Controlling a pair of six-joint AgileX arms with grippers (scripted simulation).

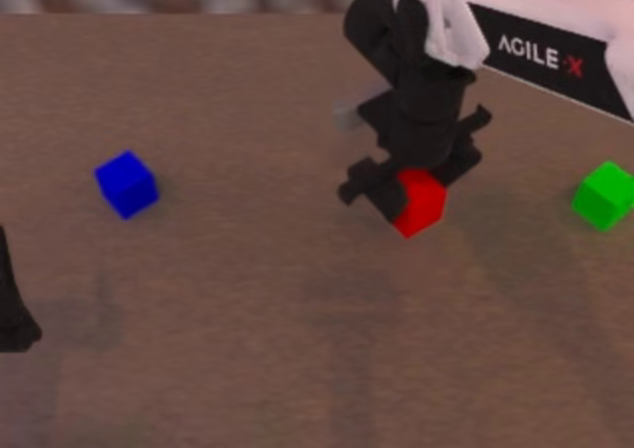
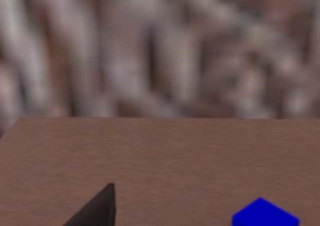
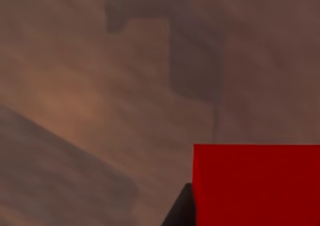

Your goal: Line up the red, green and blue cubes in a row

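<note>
Brown desk (image 1: 248, 369) all round, right claw (image 1: 411, 185) clamped on the red cube (image 1: 421, 202) mid-desk, blue cube (image 1: 126, 183) far to its left, green cube (image 1: 603, 194) nearer, to its right.

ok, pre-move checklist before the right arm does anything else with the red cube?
1. Right gripper at the red cube: ok.
2. Firm hold on the cube: cannot tell.
3. Cube resting on the table or lifted: cannot tell.
4. Green cube apart, toward the table's right: ok.
5. Blue cube apart, toward the left: ok.
6. Left gripper parked at the left edge: ok.
</note>
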